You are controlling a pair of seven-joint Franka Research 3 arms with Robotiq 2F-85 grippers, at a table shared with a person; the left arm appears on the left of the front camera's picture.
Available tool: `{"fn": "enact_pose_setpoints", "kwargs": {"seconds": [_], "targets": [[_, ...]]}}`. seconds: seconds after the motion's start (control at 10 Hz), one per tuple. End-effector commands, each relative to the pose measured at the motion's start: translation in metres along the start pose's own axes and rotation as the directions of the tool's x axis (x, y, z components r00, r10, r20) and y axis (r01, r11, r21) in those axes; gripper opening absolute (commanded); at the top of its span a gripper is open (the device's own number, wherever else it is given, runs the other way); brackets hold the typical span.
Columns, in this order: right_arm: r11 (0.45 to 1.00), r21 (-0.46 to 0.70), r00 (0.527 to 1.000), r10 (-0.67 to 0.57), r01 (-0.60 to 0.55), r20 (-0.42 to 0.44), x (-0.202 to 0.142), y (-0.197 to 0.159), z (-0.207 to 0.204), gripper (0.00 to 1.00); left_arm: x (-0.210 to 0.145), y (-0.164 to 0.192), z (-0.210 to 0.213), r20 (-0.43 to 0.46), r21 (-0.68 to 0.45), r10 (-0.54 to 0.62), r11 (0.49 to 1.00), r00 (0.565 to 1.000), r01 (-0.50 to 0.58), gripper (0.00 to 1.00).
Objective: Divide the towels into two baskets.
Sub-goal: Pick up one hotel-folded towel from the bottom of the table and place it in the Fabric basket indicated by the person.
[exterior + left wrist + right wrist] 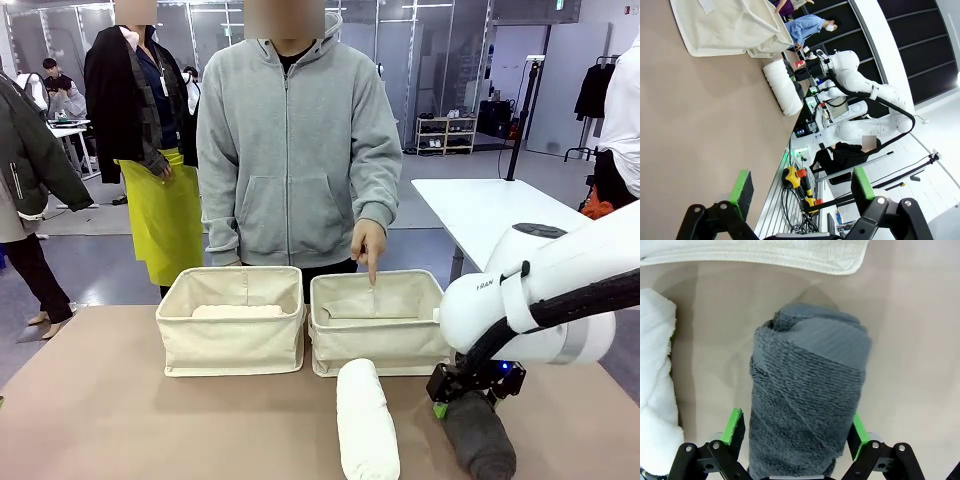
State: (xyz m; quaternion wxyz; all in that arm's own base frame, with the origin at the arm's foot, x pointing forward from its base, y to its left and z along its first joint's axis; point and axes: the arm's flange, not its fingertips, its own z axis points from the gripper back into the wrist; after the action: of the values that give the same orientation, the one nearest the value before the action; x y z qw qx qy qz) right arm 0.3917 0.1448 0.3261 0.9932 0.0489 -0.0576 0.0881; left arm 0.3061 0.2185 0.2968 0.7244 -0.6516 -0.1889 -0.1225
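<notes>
Two cream baskets stand side by side at mid-table, the left basket (232,340) and the right basket (378,345). A pale towel (237,311) lies in the left one. In front of the right basket lies a white towel roll (366,425) (782,87) (657,380). Beside it lies a dark grey towel roll (482,440) (807,390). My right gripper (465,388) (795,429) is open and low over the grey roll, one green pad on each side of it. My left gripper (802,187) is open with nothing in it, above bare tabletop.
A person in a grey hoodie stands behind the baskets, one hand (368,245) pointing a finger down into the right basket. The tan tabletop (110,420) is bare on the left. Other people and a white table (490,210) are farther back.
</notes>
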Motion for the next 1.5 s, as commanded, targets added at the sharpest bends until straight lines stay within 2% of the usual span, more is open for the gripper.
{"fn": "enact_pose_setpoints", "kwargs": {"seconds": [0.0, 0.2, 0.3, 0.4, 0.5, 0.6, 0.7, 0.8, 0.9, 1.0, 1.2, 1.4], "targets": [[0.999, -0.047, 1.0, -0.012, 0.013, 0.001, -0.018, 0.0, -0.014, 1.0, -0.001, -0.005, 0.001, 0.003, 0.002, -0.009, 1.0, 1.0, 0.009, 1.0], [0.998, -0.066, 1.0, 0.0, 0.0, 0.002, -0.021, -0.002, -0.018, 0.97, -0.001, -0.005, 0.001, 0.003, 0.002, -0.009, 1.0, 1.0, 0.009, 1.0], [0.997, -0.077, 0.999, 0.026, -0.024, 0.028, -0.022, -0.002, -0.019, 0.82, -0.001, -0.005, 0.001, 0.003, 0.002, -0.009, 1.0, 1.0, 0.009, 1.0], [0.997, -0.073, 0.999, 0.027, -0.025, 0.026, -0.022, -0.002, -0.018, 0.78, -0.001, -0.005, 0.001, 0.003, 0.002, -0.009, 1.0, 1.0, 0.009, 1.0], [0.997, -0.073, 0.999, 0.027, -0.025, 0.024, -0.023, -0.003, -0.018, 0.63, -0.001, -0.005, 0.001, 0.003, 0.002, -0.009, 1.0, 1.0, 0.009, 1.0], [0.997, -0.072, 0.999, 0.025, -0.024, 0.023, -0.023, -0.004, -0.017, 0.59, -0.001, -0.005, 0.001, 0.003, 0.002, -0.009, 1.0, 1.0, 0.009, 1.0], [0.997, -0.072, 1.0, 0.021, -0.02, 0.021, -0.023, -0.006, -0.015, 0.44, -0.001, -0.005, 0.001, 0.003, 0.002, -0.009, 1.0, 1.0, 0.009, 1.0], [0.998, -0.066, 0.999, 0.018, -0.017, 0.028, -0.023, -0.007, -0.011, 0.4, -0.001, -0.005, 0.001, 0.003, 0.002, -0.009, 1.0, 1.0, 0.009, 1.0], [0.998, -0.059, 0.999, 0.022, -0.02, 0.028, -0.024, -0.006, -0.003, 0.28, -0.001, -0.005, 0.001, 0.003, 0.002, -0.009, 1.0, 1.0, 0.009, 1.0], [0.996, -0.045, 0.997, 0.072, -0.071, 0.037, -0.026, -0.005, 0.013, 0.28, -0.001, -0.005, 0.001, 0.003, 0.002, -0.009, 1.0, 1.0, 0.009, 1.0], [0.984, 0.001, 0.983, 0.179, -0.179, 0.047, -0.028, 0.006, 0.07, 0.28, -0.001, -0.005, 0.001, 0.003, 0.002, -0.009, 1.0, 1.0, 0.009, 1.0], [0.9, 0.036, 0.899, 0.43, -0.434, 0.084, -0.028, 0.026, 0.123, 0.28, -0.001, -0.005, 0.001, 0.003, 0.002, -0.009, 1.0, 1.0, 0.009, 1.0]]}}
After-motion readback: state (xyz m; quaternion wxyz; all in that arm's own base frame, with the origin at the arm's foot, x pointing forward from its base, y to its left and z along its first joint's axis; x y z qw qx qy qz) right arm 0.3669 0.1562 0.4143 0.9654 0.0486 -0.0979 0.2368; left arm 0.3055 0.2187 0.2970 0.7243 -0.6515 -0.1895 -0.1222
